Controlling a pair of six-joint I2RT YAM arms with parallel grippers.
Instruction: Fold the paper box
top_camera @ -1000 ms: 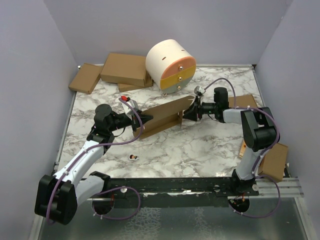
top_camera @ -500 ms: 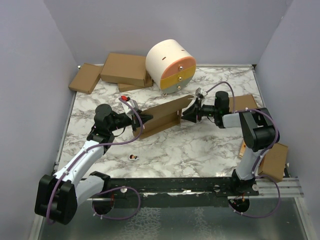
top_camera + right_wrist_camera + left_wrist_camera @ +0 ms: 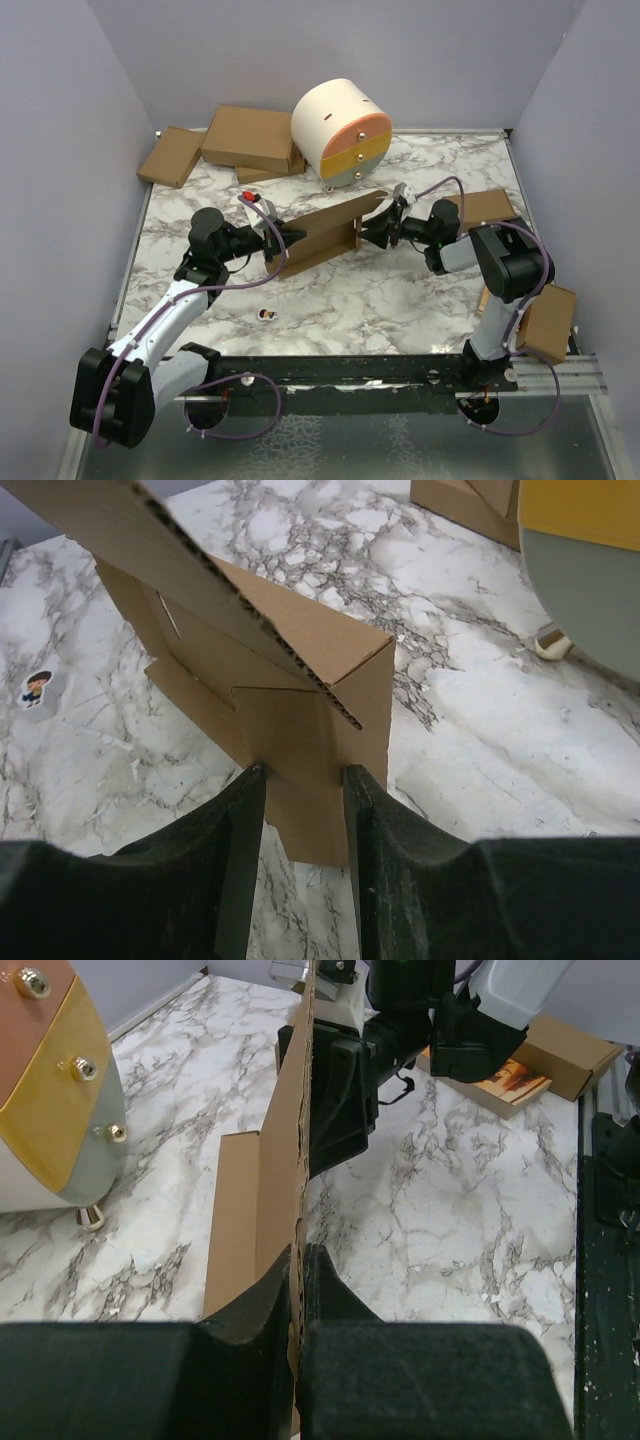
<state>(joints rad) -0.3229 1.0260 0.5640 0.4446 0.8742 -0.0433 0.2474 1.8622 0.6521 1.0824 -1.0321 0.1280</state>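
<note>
The paper box [image 3: 325,233] is a brown cardboard die-cut that stands on edge in the middle of the marble table, spanning between both grippers. My left gripper [image 3: 283,244] is shut on its left end. In the left wrist view the sheet [image 3: 285,1140] runs edge-on out of the closed fingers [image 3: 298,1260]. My right gripper [image 3: 378,226] is at the right end. In the right wrist view a folded end flap [image 3: 305,730] sits between its fingers [image 3: 305,780], which are still part open. The box's lower side panel [image 3: 232,1210] lies flat on the table.
A cream round drawer unit [image 3: 342,132] stands just behind the box. Brown cartons [image 3: 548,322] lie at the back left [image 3: 250,138] [image 3: 172,156], at the right [image 3: 490,206] and by the right arm's base. A small round sticker [image 3: 265,315] lies in front.
The right wrist has come closer to the box's right end, with its fingers round the end flap. The left arm and the box have hardly moved.
</note>
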